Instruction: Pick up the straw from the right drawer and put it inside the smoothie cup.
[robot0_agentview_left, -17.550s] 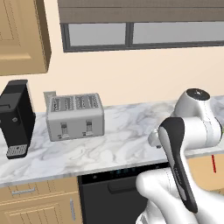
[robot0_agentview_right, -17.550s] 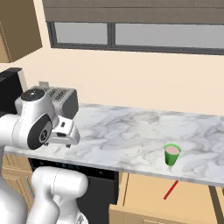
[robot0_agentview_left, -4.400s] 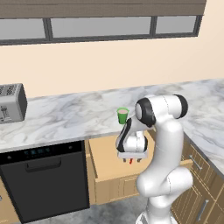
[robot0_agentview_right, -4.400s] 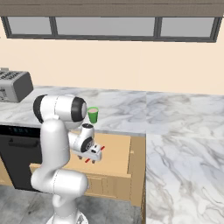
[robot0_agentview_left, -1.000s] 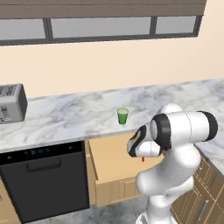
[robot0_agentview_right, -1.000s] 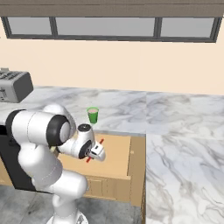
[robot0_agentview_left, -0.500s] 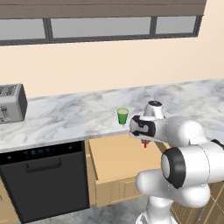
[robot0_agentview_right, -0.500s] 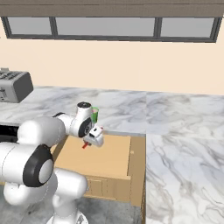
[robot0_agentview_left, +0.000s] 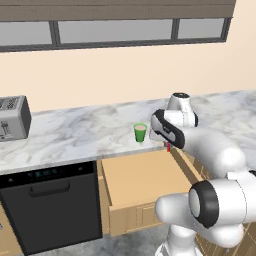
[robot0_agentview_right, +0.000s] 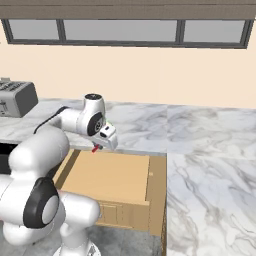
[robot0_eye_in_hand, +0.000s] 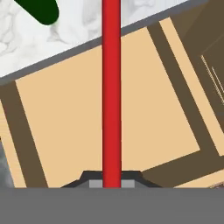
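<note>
My gripper (robot0_agentview_left: 168, 143) is shut on the red straw (robot0_agentview_left: 168, 147), holding it above the back right corner of the open right drawer (robot0_agentview_left: 135, 176), at the counter's edge. The green smoothie cup (robot0_agentview_left: 140, 133) stands upright on the marble counter, a little left of the gripper and apart from it. In the right base view the gripper (robot0_agentview_right: 99, 144) hangs over the drawer's (robot0_agentview_right: 110, 176) back left corner, and a short red piece of the straw (robot0_agentview_right: 95, 148) pokes out below it. In the hand view the straw (robot0_eye_in_hand: 111, 87) runs straight up from the fingertips (robot0_eye_in_hand: 111, 180), and the cup (robot0_eye_in_hand: 41, 11) is at the top left.
A toaster (robot0_agentview_left: 10, 118) sits at the counter's far left. Left of the drawer, a black dishwasher (robot0_agentview_left: 50, 200) sits under the counter. The marble counter (robot0_agentview_right: 210, 165) wraps around the drawer's right side. The drawer's bottom (robot0_eye_in_hand: 57, 113) is bare tan wood.
In the last second the hand has lifted the straw a little higher at the counter edge, to the right of the cup.
</note>
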